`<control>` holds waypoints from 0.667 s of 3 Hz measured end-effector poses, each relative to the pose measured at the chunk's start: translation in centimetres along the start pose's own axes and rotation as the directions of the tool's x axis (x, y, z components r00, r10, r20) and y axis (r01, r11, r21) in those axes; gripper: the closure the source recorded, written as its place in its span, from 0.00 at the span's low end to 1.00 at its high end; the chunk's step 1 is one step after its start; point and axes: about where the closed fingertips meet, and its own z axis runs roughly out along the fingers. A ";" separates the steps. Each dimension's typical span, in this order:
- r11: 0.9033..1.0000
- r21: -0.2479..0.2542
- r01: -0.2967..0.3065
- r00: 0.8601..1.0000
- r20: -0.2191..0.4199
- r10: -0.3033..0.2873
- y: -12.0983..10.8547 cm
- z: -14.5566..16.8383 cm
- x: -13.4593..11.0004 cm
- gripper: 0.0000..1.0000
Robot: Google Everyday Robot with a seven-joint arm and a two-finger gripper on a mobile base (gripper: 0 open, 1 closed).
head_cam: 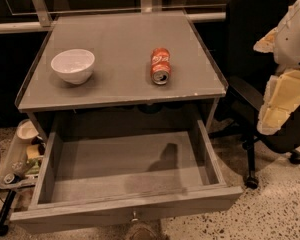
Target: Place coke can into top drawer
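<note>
The coke can (160,65) lies on its side on the grey tabletop (120,39), right of centre, with its silver end towards me. The top drawer (125,208) below the tabletop is pulled wide open and holds nothing; its small metal knob (135,216) shows on the front panel. My gripper (274,113) hangs on the white and cream arm at the right edge of the view, beyond the table's right side, well apart from the can and above the drawer's level. It holds nothing that I can see.
A white bowl (73,65) stands on the left of the tabletop. A black office chair (255,54) on castors stands right of the table, behind my arm. A low tray (17,159) with small items sits at the left by the floor. A rail runs behind the table.
</note>
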 end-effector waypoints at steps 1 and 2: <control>1.000 0.000 0.000 1.000 0.000 0.000 0.0 0.0 0.0 0.00; 0.997 0.005 -0.076 0.997 -0.002 0.076 -1.6 1.0 -0.8 0.00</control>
